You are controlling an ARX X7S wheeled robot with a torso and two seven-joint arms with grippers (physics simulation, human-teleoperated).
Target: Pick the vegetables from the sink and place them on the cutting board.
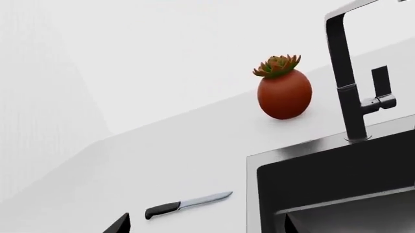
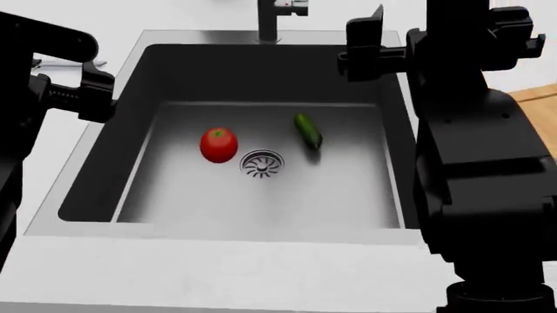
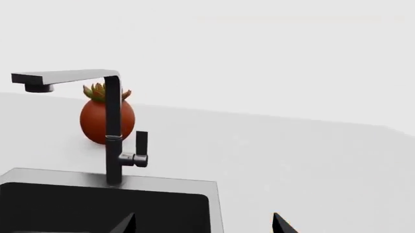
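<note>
A red tomato [image 2: 218, 144] with a green stem lies on the floor of the sink [image 2: 130, 124], left of the round drain [image 2: 261, 163]. The short dark green cucumber [image 2: 307, 130] lies right of the drain. Only a strip of the light wooden cutting board [image 2: 539, 98] shows, at the right behind my right arm. My left gripper [image 1: 205, 228] is open over the counter at the sink's left rim. Over the sink's back right corner, my right gripper [image 3: 202, 227] is also open. Both are empty and high above the vegetables.
A dark faucet [image 2: 276, 16] rises behind the sink. A red pot with a succulent [image 1: 284, 92] stands on the white counter behind it. A black-handled knife [image 1: 188, 204] lies on the counter left of the sink. My right arm [image 2: 479, 169] hides the counter on the right.
</note>
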